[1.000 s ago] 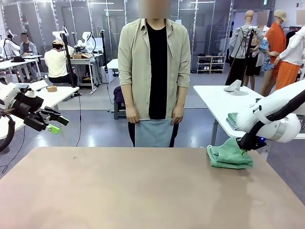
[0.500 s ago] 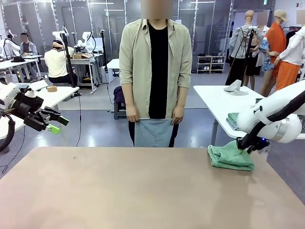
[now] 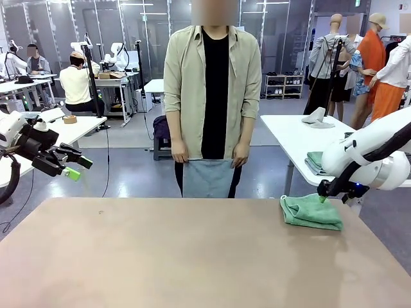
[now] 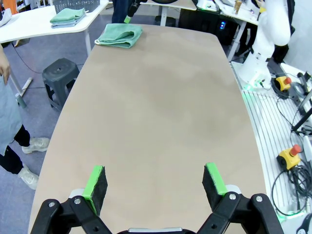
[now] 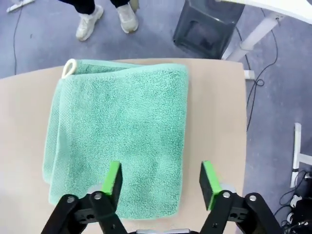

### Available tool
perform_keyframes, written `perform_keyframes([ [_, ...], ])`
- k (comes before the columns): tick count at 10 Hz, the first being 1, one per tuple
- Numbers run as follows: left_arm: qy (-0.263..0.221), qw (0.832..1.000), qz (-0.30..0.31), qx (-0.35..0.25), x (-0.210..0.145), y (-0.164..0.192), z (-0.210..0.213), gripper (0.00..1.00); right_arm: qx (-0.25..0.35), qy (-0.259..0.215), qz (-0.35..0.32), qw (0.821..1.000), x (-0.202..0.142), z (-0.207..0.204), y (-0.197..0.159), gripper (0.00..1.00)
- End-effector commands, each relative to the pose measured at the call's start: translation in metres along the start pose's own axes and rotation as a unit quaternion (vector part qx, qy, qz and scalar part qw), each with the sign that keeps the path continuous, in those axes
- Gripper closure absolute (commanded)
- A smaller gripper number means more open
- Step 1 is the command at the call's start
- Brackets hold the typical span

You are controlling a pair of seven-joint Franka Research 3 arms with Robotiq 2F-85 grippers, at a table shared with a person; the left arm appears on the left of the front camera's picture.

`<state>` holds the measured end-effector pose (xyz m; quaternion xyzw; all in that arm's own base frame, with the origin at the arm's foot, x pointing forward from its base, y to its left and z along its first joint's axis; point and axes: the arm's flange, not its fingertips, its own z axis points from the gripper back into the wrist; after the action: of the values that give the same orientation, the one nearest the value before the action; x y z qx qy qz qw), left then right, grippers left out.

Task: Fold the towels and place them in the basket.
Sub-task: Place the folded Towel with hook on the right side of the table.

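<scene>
A folded mint green towel (image 3: 310, 212) lies at the table's far right corner, with its white loop (image 5: 68, 67) at one corner. My right gripper (image 3: 329, 196) hovers just above the towel's right side, jaws open and holding nothing; in the right wrist view its fingers (image 5: 160, 178) straddle the towel's right edge. Off the table's left side my left gripper (image 3: 79, 167) hangs open and empty, and in its own wrist view (image 4: 155, 178) it looks down the table at the towel (image 4: 119, 35). At the far side a person holds up a pale blue-grey towel (image 3: 207, 178). A dark mesh basket (image 4: 75, 4) shows at the frame's top.
A white side table (image 3: 289, 131) stands beyond the right corner, with folded towels (image 3: 313, 160) stacked on it, also seen from the left wrist (image 4: 68, 16). A dark stool (image 4: 61, 78) sits beside the table. The brown tabletop (image 3: 192, 256) stretches between the arms.
My right gripper has opened and lifted slightly off the mint towel, which has settled flat. The left arm has not moved.
</scene>
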<state>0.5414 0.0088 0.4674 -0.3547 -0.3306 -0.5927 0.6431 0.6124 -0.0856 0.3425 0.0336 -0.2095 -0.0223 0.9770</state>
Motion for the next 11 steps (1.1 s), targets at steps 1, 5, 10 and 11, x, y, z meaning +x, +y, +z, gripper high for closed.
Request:
perform_keyframes([
  [1,0.004,1.0,0.009,-0.001,0.003,0.001,0.0,0.0,-0.005,-0.01,-0.004,1.0,-0.012,0.041,0.005,0.1],
  [5,0.004,1.0,0.009,-0.001,0.003,0.001,0.0,0.0,-0.047,0.042,-0.047,0.997,-0.052,0.128,0.056,0.1],
  [10,0.004,1.0,0.009,-0.001,0.003,0.001,0.0,0.0,0.015,0.089,-0.089,0.992,-0.12,0.176,0.154,0.1],
  [11,0.004,1.0,0.009,-0.001,0.003,0.001,0.0,0.0,0.024,0.109,-0.09,0.99,-0.129,0.181,0.168,0.1],
])
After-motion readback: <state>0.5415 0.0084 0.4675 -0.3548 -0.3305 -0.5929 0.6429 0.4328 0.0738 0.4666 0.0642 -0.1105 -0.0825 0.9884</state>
